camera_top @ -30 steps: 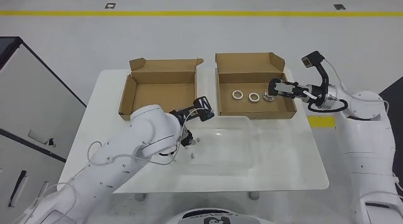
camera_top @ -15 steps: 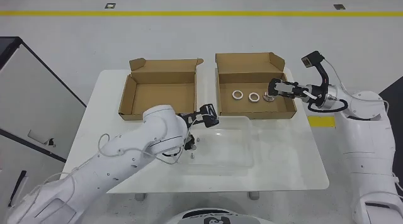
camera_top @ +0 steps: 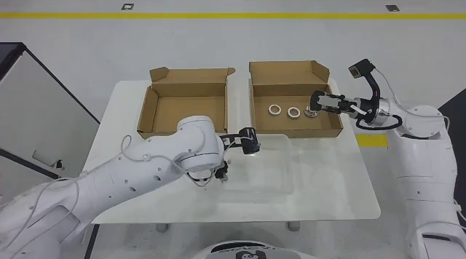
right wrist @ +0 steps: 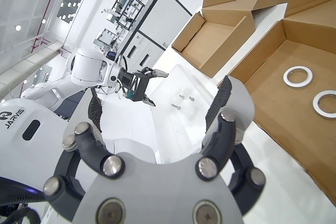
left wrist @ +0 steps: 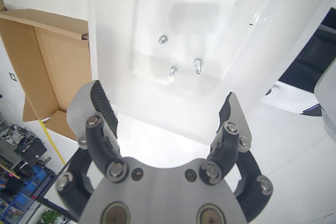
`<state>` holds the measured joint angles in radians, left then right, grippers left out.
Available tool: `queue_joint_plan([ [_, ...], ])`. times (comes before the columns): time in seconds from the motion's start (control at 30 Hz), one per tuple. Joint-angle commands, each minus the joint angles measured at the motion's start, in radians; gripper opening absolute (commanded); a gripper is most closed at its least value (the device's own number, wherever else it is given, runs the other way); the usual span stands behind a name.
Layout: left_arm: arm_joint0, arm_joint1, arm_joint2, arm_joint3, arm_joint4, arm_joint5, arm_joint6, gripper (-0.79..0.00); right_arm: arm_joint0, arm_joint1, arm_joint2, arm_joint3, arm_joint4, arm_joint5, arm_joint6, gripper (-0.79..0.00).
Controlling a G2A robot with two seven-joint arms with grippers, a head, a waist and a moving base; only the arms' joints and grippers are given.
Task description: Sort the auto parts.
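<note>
My left arm has swung rightward from beside the empty left box (camera_top: 186, 108). Its claw (left wrist: 163, 89) now hangs spread wide over the clear tray (camera_top: 273, 179) at mid-tabletop (camera_top: 335, 179), where three bolts (left wrist: 172, 70) lie loose. Three round parts rest in the right box (camera_top: 291, 88), with my right claw (camera_top: 314, 105) gaping and empty at its far end. The risk: two bolts lie close together, so a skewed pinch could catch both or skid one across the slick tray.

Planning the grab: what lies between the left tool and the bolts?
Only open air, as the left wrist view shows.
</note>
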<state>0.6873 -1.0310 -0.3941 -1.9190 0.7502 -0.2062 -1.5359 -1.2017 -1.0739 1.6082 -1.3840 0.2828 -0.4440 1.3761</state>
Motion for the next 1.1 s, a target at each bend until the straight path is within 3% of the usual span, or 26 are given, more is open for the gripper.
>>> queue_joint_plan([
  [0.0, -0.025, 0.005, 0.034, -0.012, -0.014, 0.020, 0.000, 0.000, 0.000, 0.000, 0.000, 0.000, 0.000, 0.000, 0.000, 0.000],
  [0.33, -0.092, 0.013, 0.122, -0.014, -0.075, 0.045, 0.000, -0.160, 0.000, 0.000, 0.000, 0.000, 0.000, 0.000, 0.000, 0.000],
  [0.5, -0.107, 0.001, 0.141, 0.003, -0.091, 0.039, 0.000, -0.228, 0.000, 0.000, 0.000, 0.000, 0.000, 0.000, 0.000, 0.000],
  [0.7, -0.115, -0.017, 0.162, 0.028, -0.106, 0.028, 0.000, -0.243, 0.000, 0.000, 0.000, 0.000, 0.000, 0.000, 0.000, 0.000],
  [0.93, -0.109, -0.043, 0.173, 0.081, -0.122, 0.002, 0.004, -0.382, 0.000, 0.000, 0.000, 0.000, 0.000, 0.000, 0.000, 0.000],
  [1.07, -0.105, -0.056, 0.175, 0.106, -0.126, -0.007, 0.005, -0.413, 0.000, 0.000, 0.000, 0.000, 0.000, 0.000, 0.000, 0.000],
])
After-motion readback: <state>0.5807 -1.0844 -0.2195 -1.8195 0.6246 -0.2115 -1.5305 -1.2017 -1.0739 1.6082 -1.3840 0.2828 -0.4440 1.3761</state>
